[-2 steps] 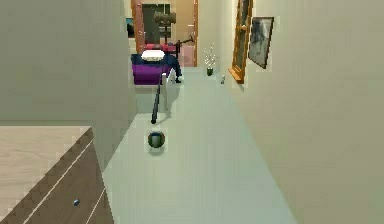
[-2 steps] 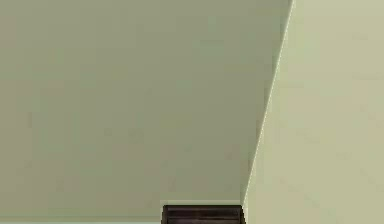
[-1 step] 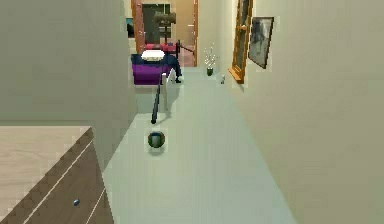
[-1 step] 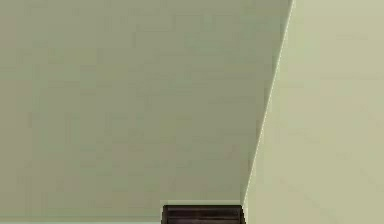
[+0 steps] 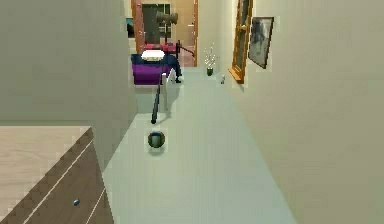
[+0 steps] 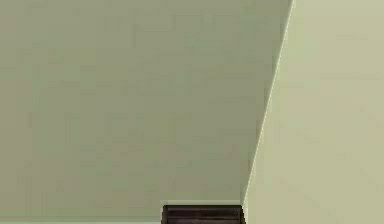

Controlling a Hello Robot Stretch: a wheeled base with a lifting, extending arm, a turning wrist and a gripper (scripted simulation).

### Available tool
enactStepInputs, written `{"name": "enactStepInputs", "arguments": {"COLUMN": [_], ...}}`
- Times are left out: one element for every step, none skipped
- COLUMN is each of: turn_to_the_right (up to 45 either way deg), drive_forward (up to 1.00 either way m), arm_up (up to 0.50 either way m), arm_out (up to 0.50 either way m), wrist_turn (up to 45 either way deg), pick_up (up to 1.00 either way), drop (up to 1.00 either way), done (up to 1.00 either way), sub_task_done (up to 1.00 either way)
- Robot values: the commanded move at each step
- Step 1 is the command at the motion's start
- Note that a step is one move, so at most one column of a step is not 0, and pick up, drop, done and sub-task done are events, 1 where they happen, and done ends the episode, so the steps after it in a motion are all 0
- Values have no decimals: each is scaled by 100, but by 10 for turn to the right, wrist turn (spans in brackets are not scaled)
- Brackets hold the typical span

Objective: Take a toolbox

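Toolbox not yet taken, I judge: a dark blue boxy thing (image 5: pixel 146 70) at the hallway's (image 5: pixel 205 150) far end, upper middle of the forward view, may be it. Driving there, reaching and grasping are all left. My hand's state I cannot tell.

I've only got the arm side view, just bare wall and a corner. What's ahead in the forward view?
Observer: A hallway, with a wooden dresser at the forward view's lower left.
Operator: Anything on the floor?
Observer: A dark round thing lies mid-hallway, a thin dark rod beyond it.
Operator: And at the far end?
Observer: A purple piece of furniture with something white on top.
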Motion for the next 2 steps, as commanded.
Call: {"name": "enactStepInputs", "arguments": {"turn_to_the_right": [0, 0], "drive_forward": [0, 0], "arm_up": [0, 0], "arm_out": [0, 0], "wrist_turn": [450, 450], "pick_up": [0, 0], "drop": [0, 0], "done": [0, 0], "sub_task_done": [0, 0]}}
